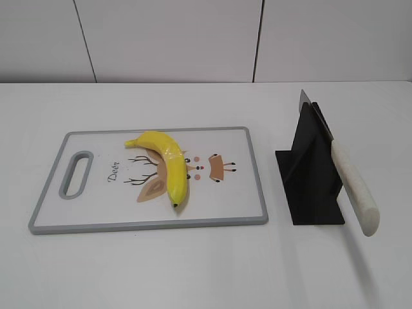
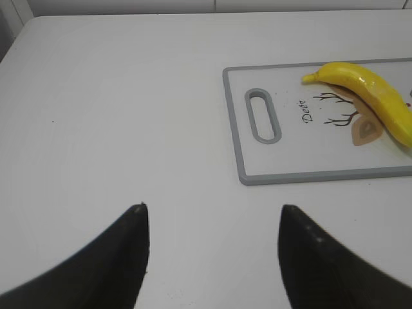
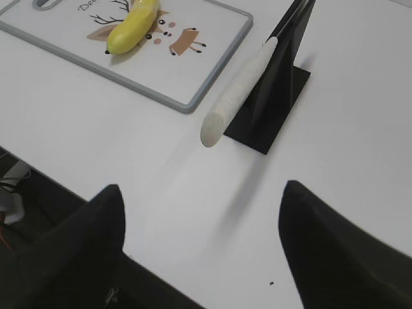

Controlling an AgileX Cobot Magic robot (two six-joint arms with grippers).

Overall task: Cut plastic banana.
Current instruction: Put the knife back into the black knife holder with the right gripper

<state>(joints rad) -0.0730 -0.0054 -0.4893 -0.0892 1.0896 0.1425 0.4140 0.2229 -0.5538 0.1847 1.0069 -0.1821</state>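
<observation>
Item: yellow plastic banana, laid crosswise on the white rectangular cutting board with grey rim and deer print, stem end far and left, tip near; the board is set left of centre on the white table, its slotted handle at the left end. Item: knife with a pale, speckled handle and a grey blade, propped at a slant in the black angular knife stand, handle pointing near and right, blade tip raised at the far end; the stand is placed just right of the board, apart from it. Left gripper: held over bare table, left and near of the board, jaws spread, nothing between them. Right gripper: held near of the stand, close to the table's near edge, jaws spread, nothing held. Step in hand, as judged: the start — the banana is whole, the knife not yet taken. Next move, as judged: the right gripper is to be brought to the free handle end and closed across it, so that the knife can be drawn out along the slant; the left gripper may be needed to steady the banana. Obstructions: none noted between either gripper and its object — only the stand itself, which could be dragged or tipped if the blade binds.
</observation>
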